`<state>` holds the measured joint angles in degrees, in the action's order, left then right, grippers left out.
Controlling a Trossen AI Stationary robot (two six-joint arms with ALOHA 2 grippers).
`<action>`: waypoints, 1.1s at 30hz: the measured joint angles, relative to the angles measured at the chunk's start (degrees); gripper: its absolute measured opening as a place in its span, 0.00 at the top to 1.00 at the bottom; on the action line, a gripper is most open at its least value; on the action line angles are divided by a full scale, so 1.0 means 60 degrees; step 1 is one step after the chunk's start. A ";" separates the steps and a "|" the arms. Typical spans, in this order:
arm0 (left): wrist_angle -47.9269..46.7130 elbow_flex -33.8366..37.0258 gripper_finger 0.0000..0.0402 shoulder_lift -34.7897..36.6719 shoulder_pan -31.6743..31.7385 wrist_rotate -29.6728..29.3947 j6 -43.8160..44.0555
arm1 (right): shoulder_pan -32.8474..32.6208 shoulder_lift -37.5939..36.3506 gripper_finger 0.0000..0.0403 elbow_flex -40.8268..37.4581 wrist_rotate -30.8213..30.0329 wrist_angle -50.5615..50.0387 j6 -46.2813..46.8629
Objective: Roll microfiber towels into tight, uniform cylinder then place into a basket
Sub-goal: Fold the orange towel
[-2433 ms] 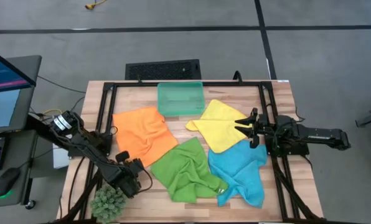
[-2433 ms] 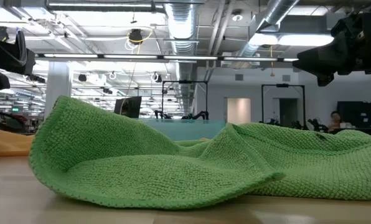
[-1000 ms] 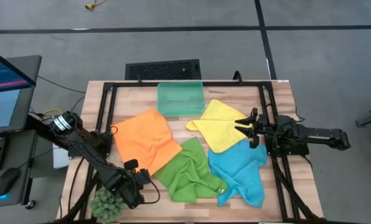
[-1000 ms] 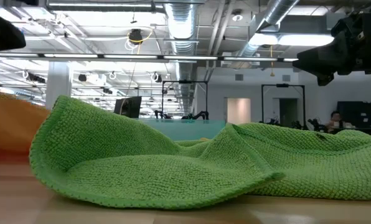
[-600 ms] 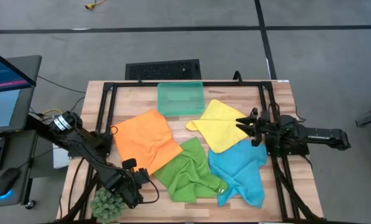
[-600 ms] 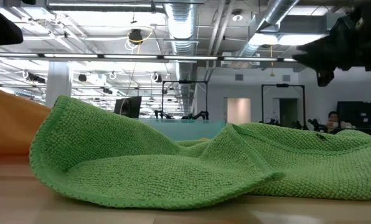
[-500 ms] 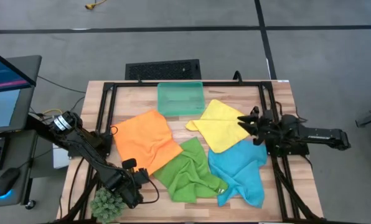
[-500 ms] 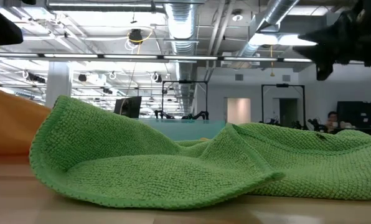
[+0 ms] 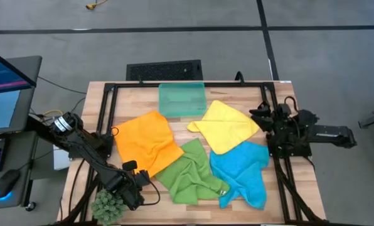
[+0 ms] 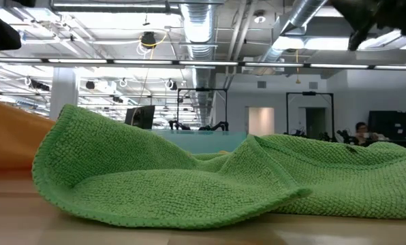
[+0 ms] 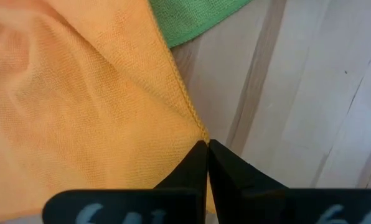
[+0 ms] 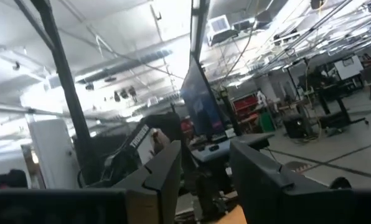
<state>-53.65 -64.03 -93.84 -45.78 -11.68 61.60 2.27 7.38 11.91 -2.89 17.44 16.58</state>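
Towels are spread flat on the wooden surface (image 9: 281, 88): orange towel (image 9: 143, 141) at the left, green towel (image 9: 187, 172) nearest, yellow towel (image 9: 224, 125) and blue towel (image 9: 243, 172) at the right. The basket (image 9: 182, 99) is set at the far edge. The orange towel's near corner is pinched by the closed left claw (image 11: 206, 144). The right claw (image 9: 257, 117) is held raised, parted, over the yellow towel's right edge

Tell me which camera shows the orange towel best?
The high view: the whole orange towel lies spread there. The left wrist view shows only its corner pinched by the left end effector; the low view a sliver; the right wrist view just a scrap at the bottom edge.
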 joint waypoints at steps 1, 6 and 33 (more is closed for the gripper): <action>0.0000 0.0000 1.00 0.0000 0.0000 -0.0001 0.0069 | -0.0061 0.0258 0.61 0.0254 0.0004 -0.0221 -0.0093; 0.0004 0.0000 1.00 0.0000 0.0000 -0.0199 0.0311 | -0.0612 0.1845 0.61 0.1335 0.0007 -0.1326 -0.0249; 0.0018 0.0000 1.00 0.0000 0.0000 -0.0307 0.0318 | -0.3689 1.1573 0.61 0.4509 0.0213 -0.1976 0.1241</action>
<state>-53.54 -64.03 -93.84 -45.78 -13.52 63.51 -19.86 76.82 38.96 -1.61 5.58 24.03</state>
